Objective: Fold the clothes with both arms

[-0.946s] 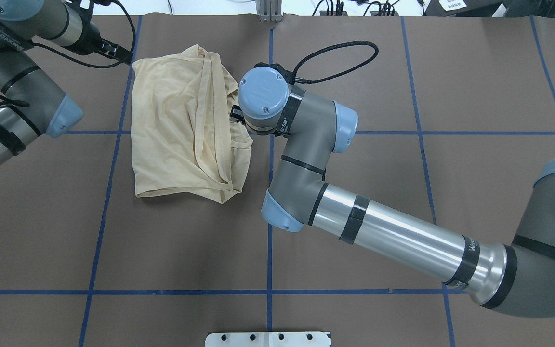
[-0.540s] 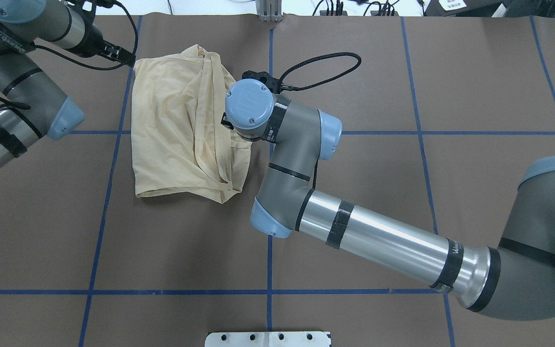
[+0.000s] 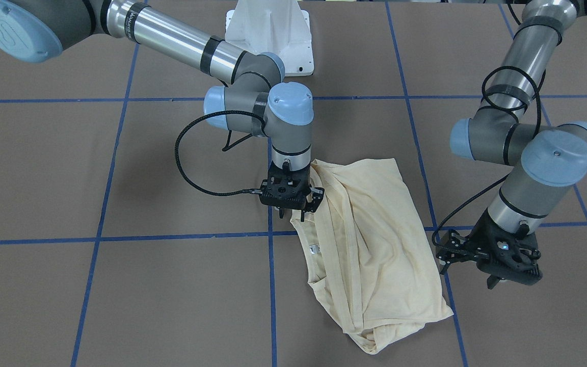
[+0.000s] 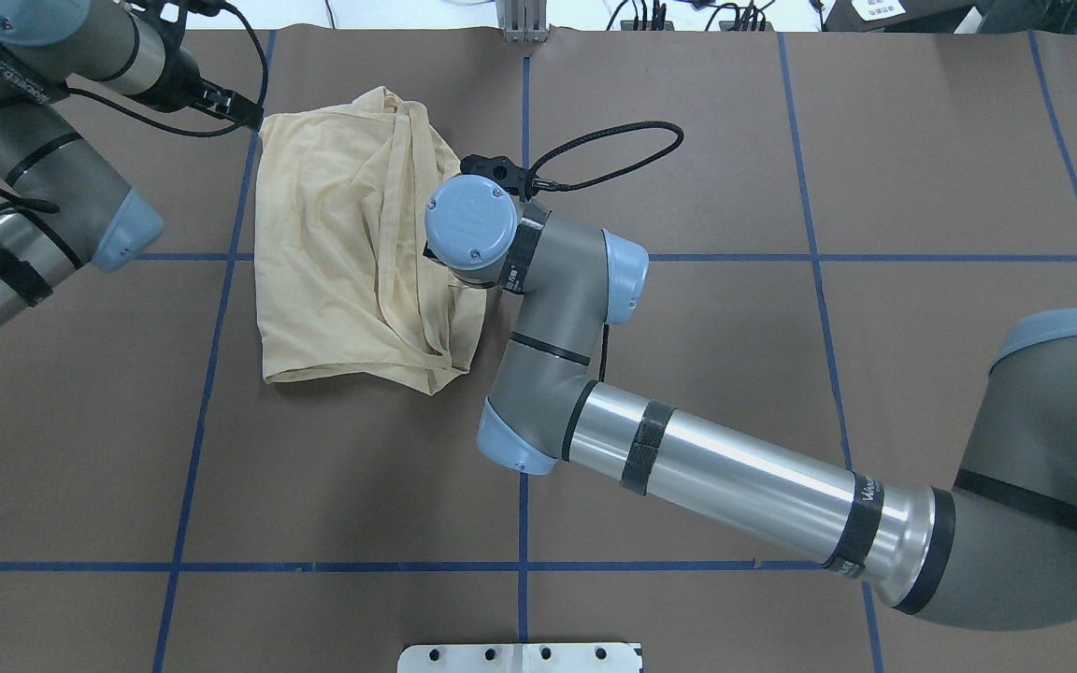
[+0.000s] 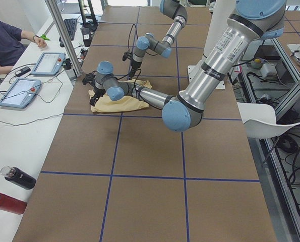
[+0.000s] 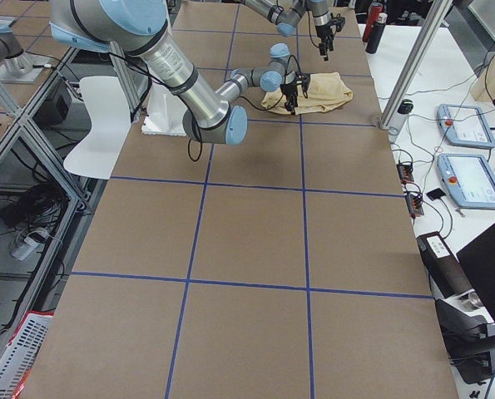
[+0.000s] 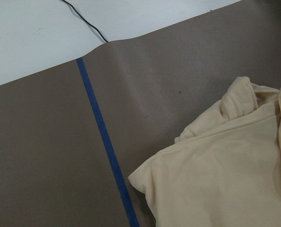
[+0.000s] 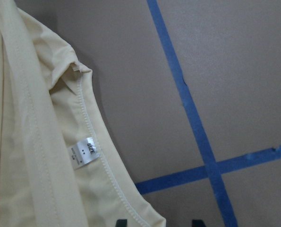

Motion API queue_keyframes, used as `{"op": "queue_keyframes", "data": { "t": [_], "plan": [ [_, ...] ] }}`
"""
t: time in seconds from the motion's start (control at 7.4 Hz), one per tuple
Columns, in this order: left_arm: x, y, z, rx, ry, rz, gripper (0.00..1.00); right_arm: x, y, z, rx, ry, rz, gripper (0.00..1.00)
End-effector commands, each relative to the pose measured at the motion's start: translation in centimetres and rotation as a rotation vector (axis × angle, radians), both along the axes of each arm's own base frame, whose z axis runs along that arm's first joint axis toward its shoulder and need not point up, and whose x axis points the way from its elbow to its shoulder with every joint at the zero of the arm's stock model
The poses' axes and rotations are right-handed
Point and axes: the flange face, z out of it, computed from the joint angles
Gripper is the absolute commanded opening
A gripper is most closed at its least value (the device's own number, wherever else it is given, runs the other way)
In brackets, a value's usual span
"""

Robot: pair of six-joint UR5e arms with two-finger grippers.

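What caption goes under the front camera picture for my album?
Right gripper hangs open over the neck edge of the cream shirt; left gripper hangs beside it.

At the bench: one pale cream-yellow long-sleeved T-shirt (image 4: 342,243). Two silver-grey jointed robot arms with light blue caps, the left arm (image 4: 43,178) and the right arm (image 4: 735,472). Two black two-finger grippers, the left gripper (image 3: 507,278) and the right gripper (image 3: 293,214). One white metal pedestal base (image 3: 268,30). Two grey touchscreen control tablets, the far tablet (image 5: 48,63) and the near tablet (image 5: 18,93). Two bottles, one black bottle (image 5: 19,178) and one red bottle (image 5: 7,202). One white chair (image 5: 263,121). One seated person (image 5: 6,43).
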Motion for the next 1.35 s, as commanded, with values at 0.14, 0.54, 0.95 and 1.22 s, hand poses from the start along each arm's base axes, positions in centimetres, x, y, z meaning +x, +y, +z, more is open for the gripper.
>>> {"op": "queue_keyframes", "data": {
  "t": [0.14, 0.54, 0.95, 1.22],
  "plan": [
    [0.1, 0.0, 0.0, -0.001, 0.000, 0.002, 1.00, -0.8, 0.2, 0.3, 0.003, 0.001, -0.003, 0.39],
    [0.0, 0.0, 0.0, -0.002, 0.000, -0.001, 1.00, -0.7, 0.4, -0.1, 0.007, -0.002, -0.007, 0.00],
    [0.2, 0.1, 0.0, 0.000, 0.001, 0.002, 1.00, 2.6, 2.4, 1.1, 0.015, -0.052, -0.029, 0.00],
    [0.2, 0.1, 0.0, 0.000, 0.001, 0.002, 1.00, 8.2, 7.4, 4.6, -0.001, -0.057, -0.068, 0.00]
  ]
}}
